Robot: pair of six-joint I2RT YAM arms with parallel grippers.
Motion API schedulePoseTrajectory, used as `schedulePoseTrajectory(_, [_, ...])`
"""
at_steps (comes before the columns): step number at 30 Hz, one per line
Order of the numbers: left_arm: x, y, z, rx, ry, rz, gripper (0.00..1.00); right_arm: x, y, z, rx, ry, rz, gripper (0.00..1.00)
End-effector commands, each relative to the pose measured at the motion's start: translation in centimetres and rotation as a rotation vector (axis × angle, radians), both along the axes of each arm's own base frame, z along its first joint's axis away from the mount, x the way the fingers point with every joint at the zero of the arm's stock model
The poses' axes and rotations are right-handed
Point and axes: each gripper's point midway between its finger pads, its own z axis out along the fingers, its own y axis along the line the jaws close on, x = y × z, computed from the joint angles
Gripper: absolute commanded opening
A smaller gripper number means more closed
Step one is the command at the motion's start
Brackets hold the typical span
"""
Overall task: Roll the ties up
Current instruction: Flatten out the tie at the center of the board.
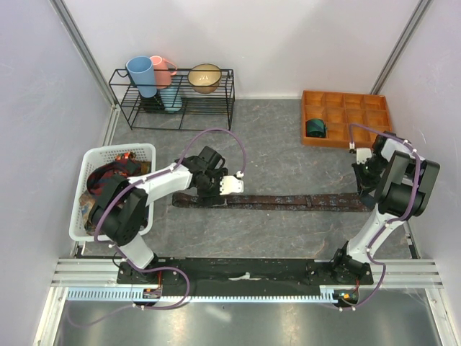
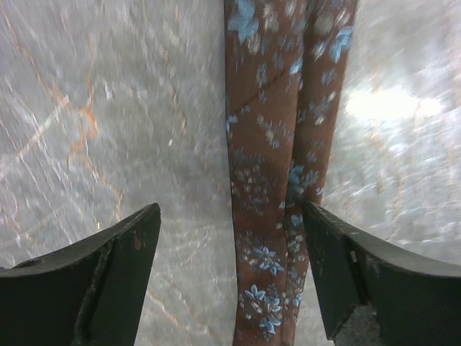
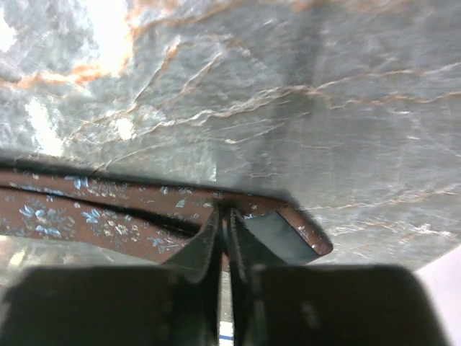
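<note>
Across the middle of the desk (image 1: 288, 162), a maroon tie (image 1: 288, 202) with blue flowers is laid flat from left to right. Its right end is pinched in the clenched right claw (image 3: 225, 216). The left claw (image 1: 229, 185) is held released over the left part, with the cloth between its spread fingers. More ties (image 1: 108, 180) are heaped in a white basket (image 1: 81, 216) at the left edge. A rolled teal tie (image 1: 315, 128) is kept in an orange tray (image 1: 346, 119) at the far right corner.

Along the back, wire rack (image 1: 173, 108) left, orange tray (image 1: 360, 140) right; leaves bare counter (image 1: 274, 158) between. At the left edge, white basket (image 1: 119, 150). Across the middle, maroon tie (image 1: 288, 202) lying flat, under the left tool (image 2: 230, 216) and into the right tool (image 3: 225, 216); open stone beyond.
</note>
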Motion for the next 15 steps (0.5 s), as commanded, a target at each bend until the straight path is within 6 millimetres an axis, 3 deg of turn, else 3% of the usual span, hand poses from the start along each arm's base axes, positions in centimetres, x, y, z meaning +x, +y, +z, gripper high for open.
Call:
schedulePoseTrajectory(1, [0.0,-2.4,2.0,-0.112,0.010,-0.034,0.89,1.7,-2.3,-1.1,-0.105,-0.020,-0.041,0.05])
schedulePoseTrajectory(5, [0.4,-3.2,1.6,-0.119,0.043,-0.025,0.88,2.1,-4.1,-1.5,-0.185,-0.015,-0.065,0.00])
schedulePoseTrajectory(15, [-2.9,-6.5,0.4,-0.159,0.193,-0.078,0.89,2.0,-4.9,-1.7,-0.211,-0.024,-0.099,0.00])
